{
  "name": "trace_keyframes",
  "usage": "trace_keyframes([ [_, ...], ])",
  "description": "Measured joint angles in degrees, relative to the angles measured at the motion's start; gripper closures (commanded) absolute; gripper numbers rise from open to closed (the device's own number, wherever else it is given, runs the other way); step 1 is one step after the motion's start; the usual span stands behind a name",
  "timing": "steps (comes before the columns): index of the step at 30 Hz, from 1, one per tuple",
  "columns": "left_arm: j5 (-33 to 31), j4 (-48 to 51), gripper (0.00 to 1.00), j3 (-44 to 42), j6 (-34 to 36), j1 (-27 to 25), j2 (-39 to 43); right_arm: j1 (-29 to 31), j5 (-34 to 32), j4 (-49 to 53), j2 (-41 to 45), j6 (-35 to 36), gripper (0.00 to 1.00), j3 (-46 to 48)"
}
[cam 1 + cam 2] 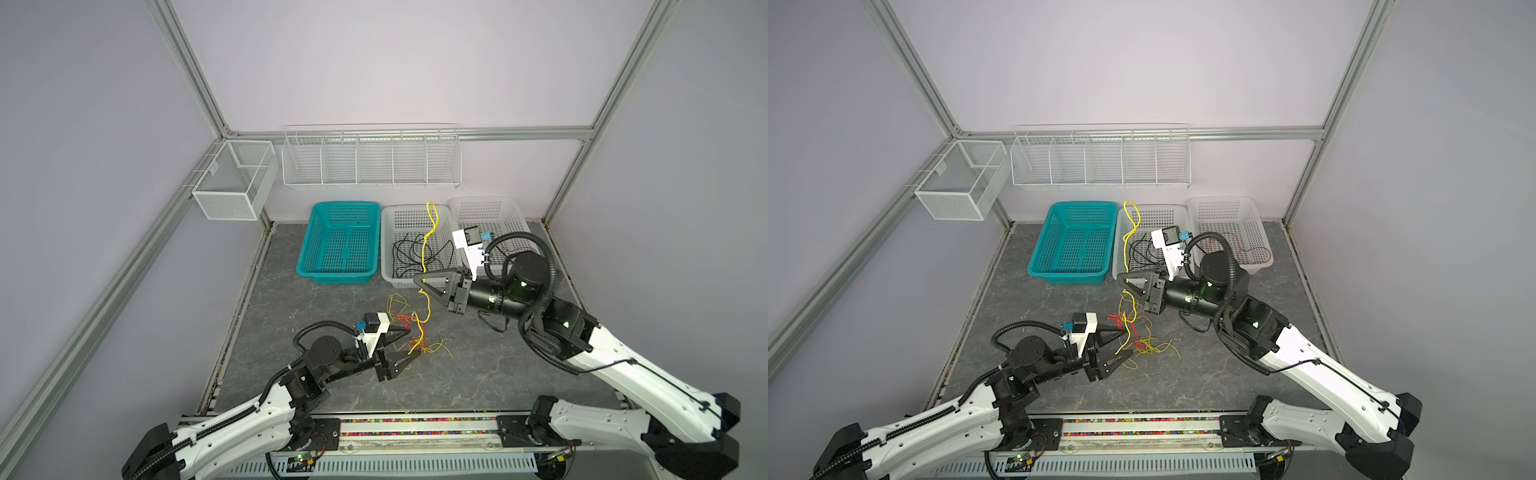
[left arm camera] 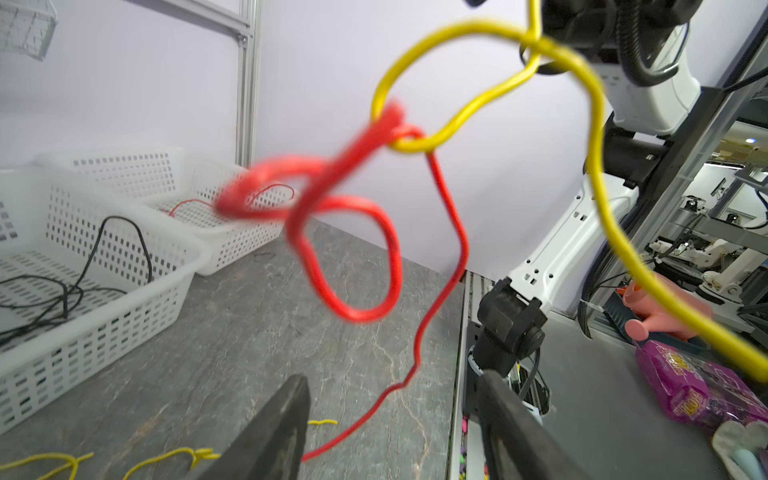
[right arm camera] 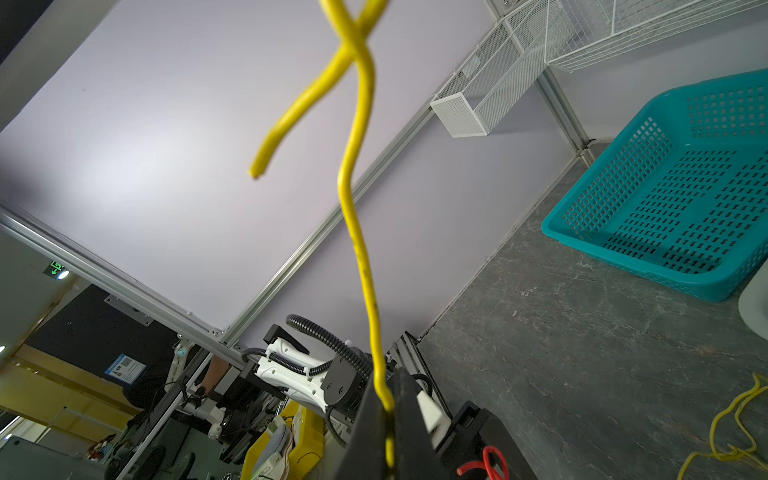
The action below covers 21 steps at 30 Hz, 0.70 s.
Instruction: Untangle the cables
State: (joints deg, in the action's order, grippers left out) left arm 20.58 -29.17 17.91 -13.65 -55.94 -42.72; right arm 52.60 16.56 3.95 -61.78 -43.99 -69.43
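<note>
Looks roughly midway. Already sorted: black cables [image 1: 415, 253] inside the middle white basket [image 1: 385, 243], a red strand [image 1: 1254, 250] in the basket to its right [image 1: 1221, 199]. Left to separate: the red-and-yellow tangle [image 1: 419, 341] on the bench [image 1: 311, 299] in front of that middle basket.

Right tool [image 1: 419, 280] clamped on the yellow cable [image 1: 423, 257], raised at the basket's near rim. Left tool [image 1: 409, 343] apart beside the tangle, gripping nothing.

Only from the left wrist: red cable [image 2: 361, 312] hooked through a yellow loop [image 2: 473, 27]. Only from the right wrist: the yellow's free end [image 3: 257, 166].
</note>
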Motion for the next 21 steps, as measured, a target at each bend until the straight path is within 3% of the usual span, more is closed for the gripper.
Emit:
trace_keyframes([
  [13,0.68,-4.46,0.35,0.42,-0.26,-0.7,-2.91,1.73,-2.29,-0.52,-1.7,-0.42,0.94,-2.62],
  [21,-0.74,-4.37,0.42,0.42,0.2,-0.7,-1.84,4.17,-3.89,-1.01,-2.27,-0.37,0.94,-3.34],
])
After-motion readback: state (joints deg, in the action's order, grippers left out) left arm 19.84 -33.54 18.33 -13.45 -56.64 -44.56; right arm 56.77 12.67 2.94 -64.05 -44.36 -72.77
